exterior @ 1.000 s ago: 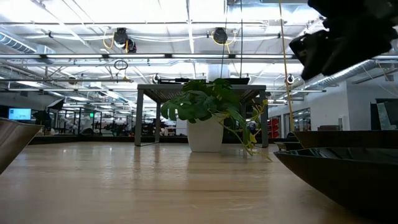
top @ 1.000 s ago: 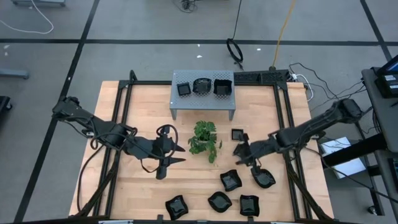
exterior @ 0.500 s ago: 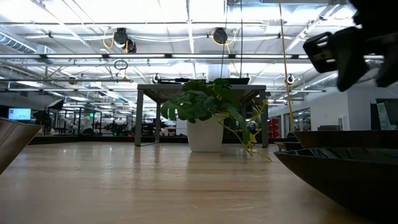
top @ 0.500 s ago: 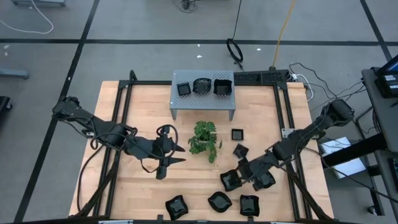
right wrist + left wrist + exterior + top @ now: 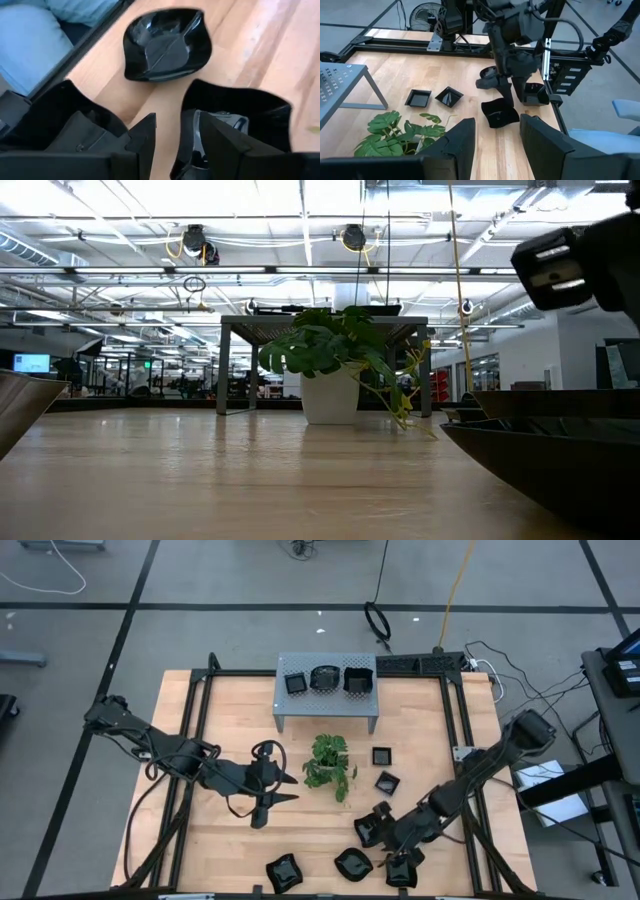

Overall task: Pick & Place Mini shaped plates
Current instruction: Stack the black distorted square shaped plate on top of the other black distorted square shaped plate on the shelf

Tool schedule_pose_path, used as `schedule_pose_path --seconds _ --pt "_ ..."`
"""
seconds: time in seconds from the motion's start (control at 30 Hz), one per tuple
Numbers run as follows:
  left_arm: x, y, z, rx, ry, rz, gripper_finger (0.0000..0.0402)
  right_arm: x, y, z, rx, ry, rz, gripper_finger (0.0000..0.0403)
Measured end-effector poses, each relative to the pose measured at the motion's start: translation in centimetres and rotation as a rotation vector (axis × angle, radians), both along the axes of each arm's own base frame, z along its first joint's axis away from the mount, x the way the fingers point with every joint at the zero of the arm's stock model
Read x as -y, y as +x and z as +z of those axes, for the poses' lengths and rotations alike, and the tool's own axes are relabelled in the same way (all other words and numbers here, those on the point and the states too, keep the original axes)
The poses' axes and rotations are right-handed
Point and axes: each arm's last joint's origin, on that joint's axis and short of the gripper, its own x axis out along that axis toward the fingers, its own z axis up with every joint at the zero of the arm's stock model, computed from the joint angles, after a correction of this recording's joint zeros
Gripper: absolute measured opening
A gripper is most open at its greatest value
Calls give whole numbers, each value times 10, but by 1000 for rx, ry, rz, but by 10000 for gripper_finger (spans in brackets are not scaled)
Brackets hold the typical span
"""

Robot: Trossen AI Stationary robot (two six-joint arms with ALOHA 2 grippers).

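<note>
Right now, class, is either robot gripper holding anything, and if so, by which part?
Nothing is gripped yet. The right gripper stands open astride one rim of a glossy black wavy-edged dish; the left gripper is open and empty.

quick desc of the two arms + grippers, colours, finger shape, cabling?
Both arms are dark, near-black, built from slim jointed links. The left arm carries a loose black cable looping beside it. The left gripper ends in two thin, pointed dark fingers, blocky and angular up close. The right gripper has the same matte black, flat-faced fingers. No markings are legible.
</note>
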Motion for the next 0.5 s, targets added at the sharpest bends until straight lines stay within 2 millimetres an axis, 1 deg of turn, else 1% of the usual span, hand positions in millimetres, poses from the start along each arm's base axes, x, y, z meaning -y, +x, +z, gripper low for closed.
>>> schedule_pose_path --seconds 0.17,0.5 --pt "0 0 0 0 0 0 159 0 1 -5 -10 -11 -3 141" --pt "0 0 0 0 0 0 159 -5 7 2 54 81 -39 141"
